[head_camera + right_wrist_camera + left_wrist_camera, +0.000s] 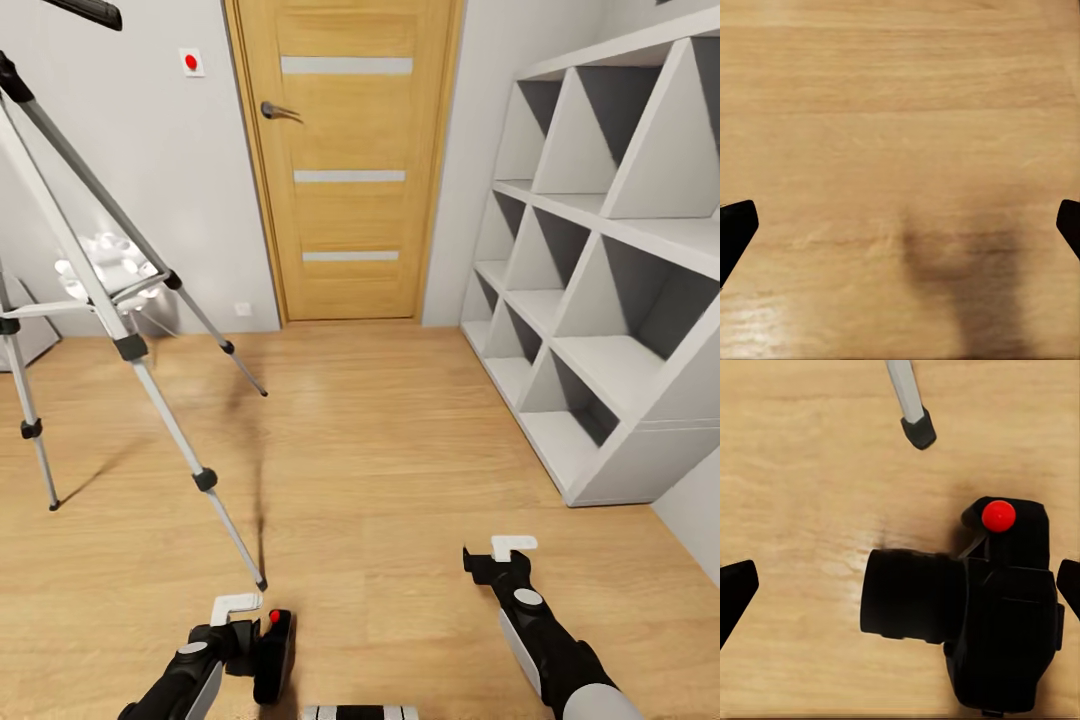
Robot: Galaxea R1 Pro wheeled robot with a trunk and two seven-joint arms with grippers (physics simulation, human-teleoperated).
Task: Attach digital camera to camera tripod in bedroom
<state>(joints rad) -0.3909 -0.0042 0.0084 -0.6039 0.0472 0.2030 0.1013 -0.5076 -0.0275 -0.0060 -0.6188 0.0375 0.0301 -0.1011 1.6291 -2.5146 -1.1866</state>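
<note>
Black fingertips of the left gripper [900, 585] stand wide apart above the digital camera [975, 619], which lies on the wood plank floor [400, 450], lens barrel sideways, red dot showing. One foot of the camera tripod [130, 345] rests just beside it. Right gripper [900, 225] hangs open over bare planks, near the white shelves [620, 300] and oak door [345, 160].

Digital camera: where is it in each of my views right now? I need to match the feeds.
Head view: the digital camera sits at bottom centre-left, by the left gripper.
Left wrist view: it lies right of centre, lens barrel toward the middle.
Right wrist view: plank floor.
Shared landmark: the black foot of the camera tripod, near the camera.
</note>
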